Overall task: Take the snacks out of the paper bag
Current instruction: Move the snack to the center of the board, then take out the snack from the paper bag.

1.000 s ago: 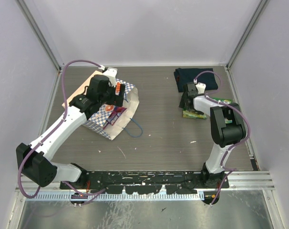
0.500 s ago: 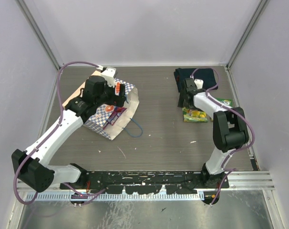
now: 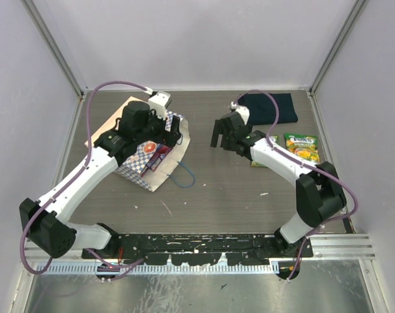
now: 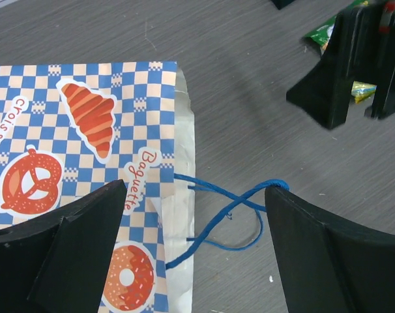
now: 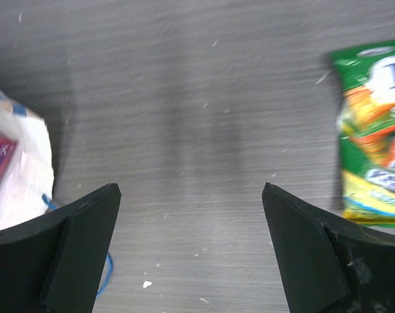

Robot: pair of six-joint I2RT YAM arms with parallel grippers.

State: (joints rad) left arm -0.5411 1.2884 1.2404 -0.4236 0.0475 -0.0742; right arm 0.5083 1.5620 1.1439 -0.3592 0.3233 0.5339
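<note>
The paper bag (image 3: 129, 171) lies left, snacks (image 3: 300, 147) right, nearer than the cloth (image 3: 276, 107).

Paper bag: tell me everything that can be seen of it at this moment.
The paper bag lies on its side on the left half of the table, mouth toward the centre. It is cream paper with blue-and-white checks and an orange croissant, pretzel, doughnut and the word Baguette. Thin blue cord handles trail from the mouth onto the table. A purple-red packet shows inside. The open left gripper hangs over the mouth; contact cannot be judged.
</note>
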